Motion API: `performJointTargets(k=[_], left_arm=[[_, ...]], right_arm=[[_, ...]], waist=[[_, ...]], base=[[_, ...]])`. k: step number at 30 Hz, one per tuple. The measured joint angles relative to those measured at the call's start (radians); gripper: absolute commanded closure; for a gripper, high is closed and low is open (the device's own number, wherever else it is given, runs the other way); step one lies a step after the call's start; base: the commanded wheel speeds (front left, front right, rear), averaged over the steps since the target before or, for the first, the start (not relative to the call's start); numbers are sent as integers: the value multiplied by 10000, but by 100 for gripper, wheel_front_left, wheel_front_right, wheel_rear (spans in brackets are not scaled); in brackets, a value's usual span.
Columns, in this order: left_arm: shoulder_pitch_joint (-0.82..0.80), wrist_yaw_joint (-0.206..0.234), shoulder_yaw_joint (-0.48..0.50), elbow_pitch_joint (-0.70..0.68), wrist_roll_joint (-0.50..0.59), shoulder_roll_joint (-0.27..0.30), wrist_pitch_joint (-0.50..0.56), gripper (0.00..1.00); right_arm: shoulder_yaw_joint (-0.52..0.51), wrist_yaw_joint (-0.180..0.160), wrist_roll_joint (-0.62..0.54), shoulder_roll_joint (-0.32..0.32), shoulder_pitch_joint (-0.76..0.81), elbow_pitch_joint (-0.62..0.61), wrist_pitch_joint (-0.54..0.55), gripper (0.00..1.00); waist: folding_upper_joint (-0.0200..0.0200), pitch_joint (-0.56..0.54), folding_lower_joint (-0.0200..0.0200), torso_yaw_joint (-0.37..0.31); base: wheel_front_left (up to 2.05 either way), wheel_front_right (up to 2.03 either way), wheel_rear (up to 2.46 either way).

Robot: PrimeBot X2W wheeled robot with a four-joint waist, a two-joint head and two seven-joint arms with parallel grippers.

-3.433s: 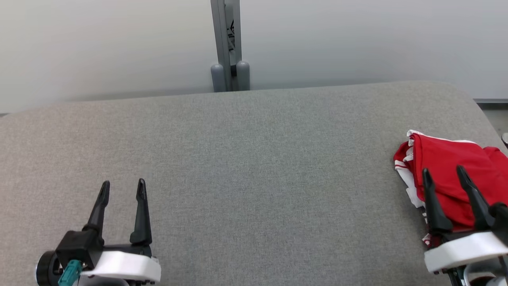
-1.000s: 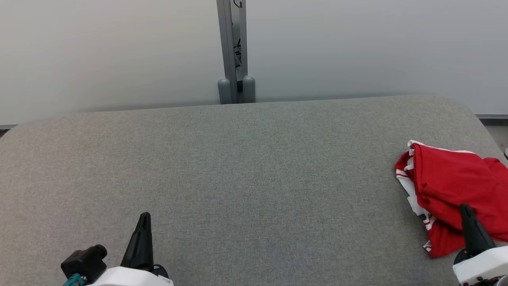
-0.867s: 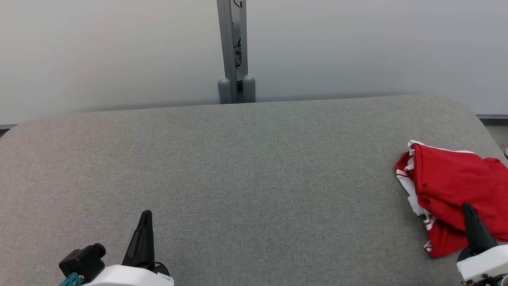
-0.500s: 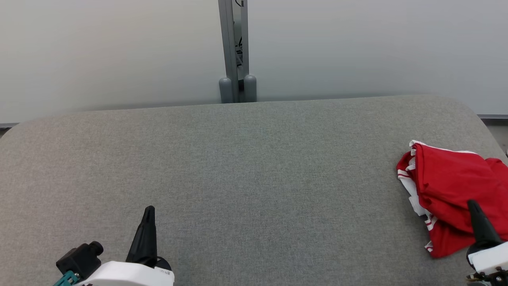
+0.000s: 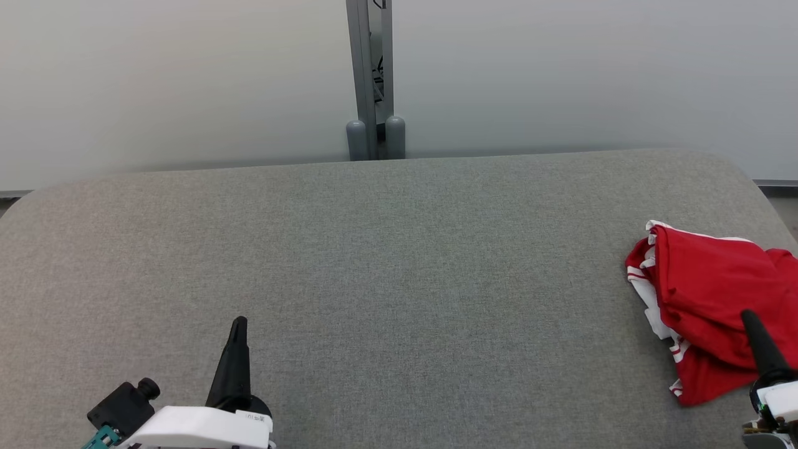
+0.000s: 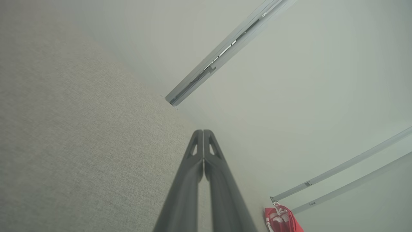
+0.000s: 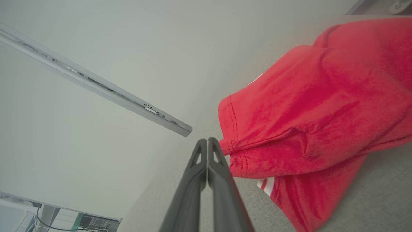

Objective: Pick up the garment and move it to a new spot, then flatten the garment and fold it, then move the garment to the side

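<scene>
Both hands have dropped back toward the near edge since a few seconds ago, and the fingers that stood spread then are now pressed together. The left hand (image 5: 238, 324) sits low at the near left of the grey fabric-covered worktop (image 5: 399, 262), closed on nothing. Its two dark fingers (image 6: 188, 180) meet tip to tip in the left wrist view, over bare cloth. The right hand (image 5: 748, 318) is at the near right, also closed and empty. In the right wrist view its tips point just beside a stitched hem of the red garment (image 5: 704, 274), and I can't tell whether they touch it. The garment lies bunched, red with white striped trim, at the right end of the worktop, near its edge and well apart from the left hand. A grey post (image 5: 373, 75) stands behind the far edge against the pale wall (image 5: 156, 81).
</scene>
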Motion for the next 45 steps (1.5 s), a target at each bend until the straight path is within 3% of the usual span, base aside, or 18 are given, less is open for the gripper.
performJointTargets(k=[45], left_arm=[[-429,-1137,-65,265,-3986,-426,-267,100]], right_arm=[[-1262,-2,4004,-82,-923,1041,1593,100]], waist=[[0,82,-1,153]], base=[[0,0,0]])
